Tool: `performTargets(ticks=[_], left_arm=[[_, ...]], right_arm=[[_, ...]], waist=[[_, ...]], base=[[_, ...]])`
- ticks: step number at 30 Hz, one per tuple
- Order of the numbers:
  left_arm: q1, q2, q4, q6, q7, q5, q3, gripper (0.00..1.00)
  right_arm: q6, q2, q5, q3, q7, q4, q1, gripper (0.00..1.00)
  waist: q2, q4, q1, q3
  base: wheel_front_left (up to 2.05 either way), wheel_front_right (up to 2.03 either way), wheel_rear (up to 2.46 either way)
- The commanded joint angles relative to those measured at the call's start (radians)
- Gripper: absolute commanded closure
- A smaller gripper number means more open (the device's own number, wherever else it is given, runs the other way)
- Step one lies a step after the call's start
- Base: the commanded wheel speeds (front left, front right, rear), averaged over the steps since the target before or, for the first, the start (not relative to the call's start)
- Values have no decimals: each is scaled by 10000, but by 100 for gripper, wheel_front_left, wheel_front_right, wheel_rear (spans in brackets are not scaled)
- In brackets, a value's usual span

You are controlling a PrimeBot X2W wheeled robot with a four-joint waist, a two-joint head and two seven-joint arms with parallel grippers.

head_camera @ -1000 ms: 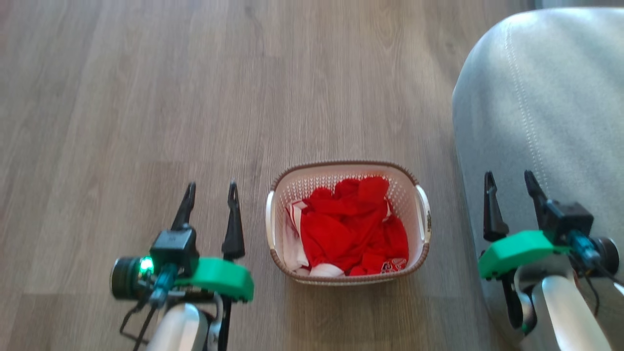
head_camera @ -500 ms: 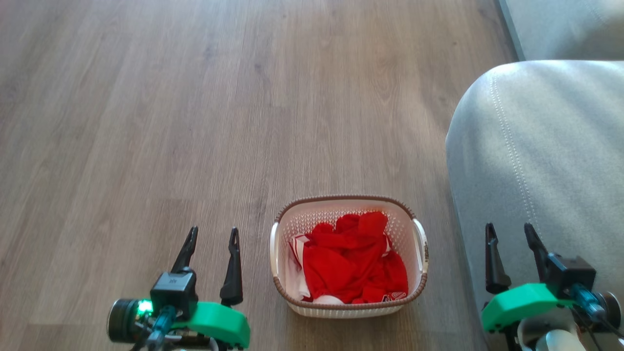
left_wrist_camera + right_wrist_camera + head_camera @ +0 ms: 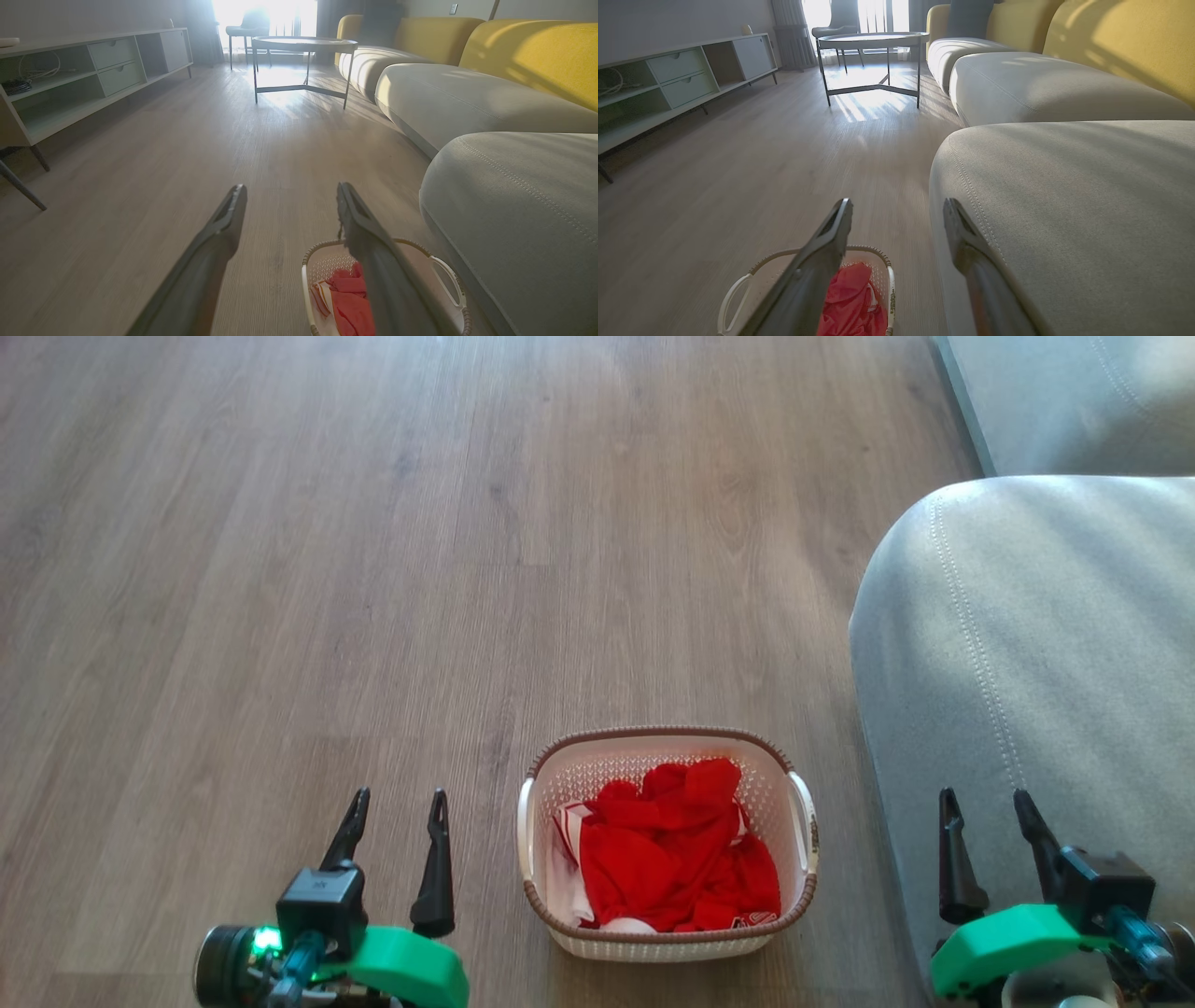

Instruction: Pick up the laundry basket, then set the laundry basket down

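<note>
A: Where is the laundry basket [image 3: 667, 947]?

B: I see it sitting on the wood floor [image 3: 373, 569], low in my head view, between my two grippers. Red clothes [image 3: 677, 845] are piled inside it.

A: Is anything touching it?

B: No. My left gripper [image 3: 399, 795] is just beside its left side. Its fingers are spread wide and hold nothing. My right gripper [image 3: 985, 793] is farther out on the right and shows against the grey sofa [image 3: 1046, 663]. It is spread wide and empty too.

A: How close is the sofa?

B: It is near the right handle [image 3: 801, 807], with a strip of floor between them.

A: What is farther off?

B: In my wrist views, a round table [image 3: 303, 44] stands far down the room.
</note>
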State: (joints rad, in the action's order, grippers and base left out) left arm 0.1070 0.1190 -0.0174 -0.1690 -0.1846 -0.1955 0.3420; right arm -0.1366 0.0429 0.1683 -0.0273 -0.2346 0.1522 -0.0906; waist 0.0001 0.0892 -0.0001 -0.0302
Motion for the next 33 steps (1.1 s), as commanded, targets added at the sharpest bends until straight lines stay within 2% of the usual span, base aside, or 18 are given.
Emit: performTargets(ticks=[1, 7, 8, 11, 33], left_arm=[[-317, 88, 332, -63, 45, -58, -354, 0], [-346, 50, 244, -66, 86, -174, -310, 0], [1, 6, -29, -42, 87, -109, 15, 100], [56, -17, -366, -29, 85, -188, 42, 100], [-327, 9, -718, 483, 439, -2725, -566, 100]], right_arm=[[59, 74, 54, 201, 3, -403, 188, 0], [59, 74, 78, 172, 26, -491, 151, 0], [0, -2, 23, -22, 44, -105, -3, 100], [0, -24, 102, 11, 53, 229, -23, 100], [10, 67, 2627, -45, 564, 349, 316, 100]], waist=[[-1, 11, 1, 2], [-1, 45, 1, 4], [-1, 44, 1, 3], [-1, 40, 1, 6], [-1, -118, 1, 61]], base=[[0, 0, 0], [0, 0, 0], [0, 0, 0], [0, 0, 0], [0, 0, 0]])
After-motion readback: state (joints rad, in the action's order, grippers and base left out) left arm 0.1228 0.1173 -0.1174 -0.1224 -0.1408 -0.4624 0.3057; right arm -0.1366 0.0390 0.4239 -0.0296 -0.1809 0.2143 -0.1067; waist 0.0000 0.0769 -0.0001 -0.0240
